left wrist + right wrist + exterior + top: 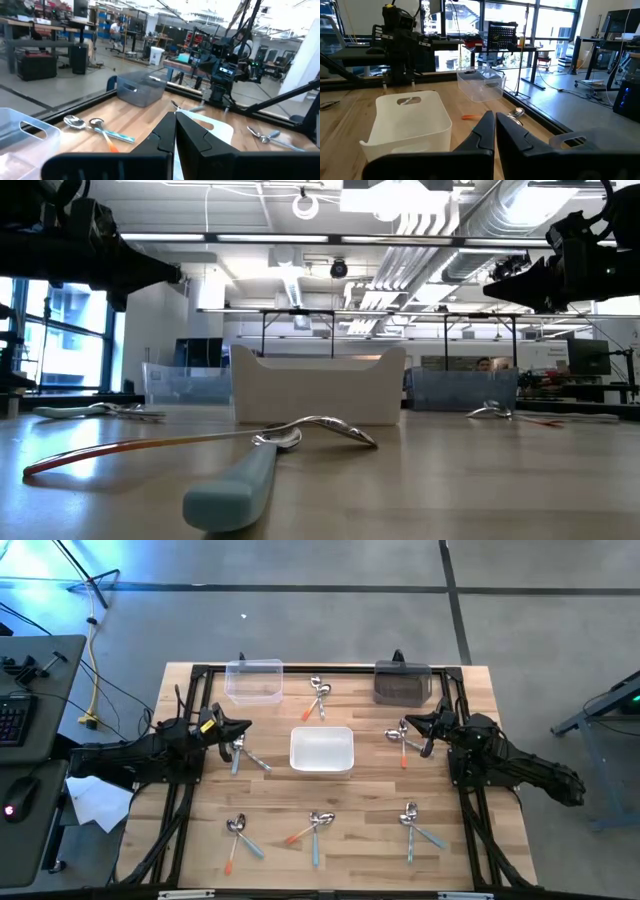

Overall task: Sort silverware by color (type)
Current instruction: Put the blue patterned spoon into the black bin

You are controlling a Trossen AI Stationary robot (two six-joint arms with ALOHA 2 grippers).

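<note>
The silverware lies in small clusters of spoons with orange, light blue or plain silver handles: far middle (pixel 318 697), left (pixel 245 755), right (pixel 400 740), and three along the near edge (pixel 240 837), (pixel 312 830), (pixel 418 825). My left gripper (pixel 243 726) hovers shut and level above the left cluster, touching nothing; its shut fingers show in the left wrist view (pixel 175 122). My right gripper (pixel 412 721) hovers shut and level above the right cluster, holding nothing (pixel 495 120). In the low view the near-middle spoons (pixel 300 435) lie crossed, the orange-handled one propped over the light blue one.
A white bin (pixel 321 750) stands at the table's middle. A clear bin (pixel 253 680) is at the far left and a dark grey bin (pixel 402 683) at the far right. A black frame (pixel 300 669) runs around the tabletop. A person sits in the room beyond (pixel 118 31).
</note>
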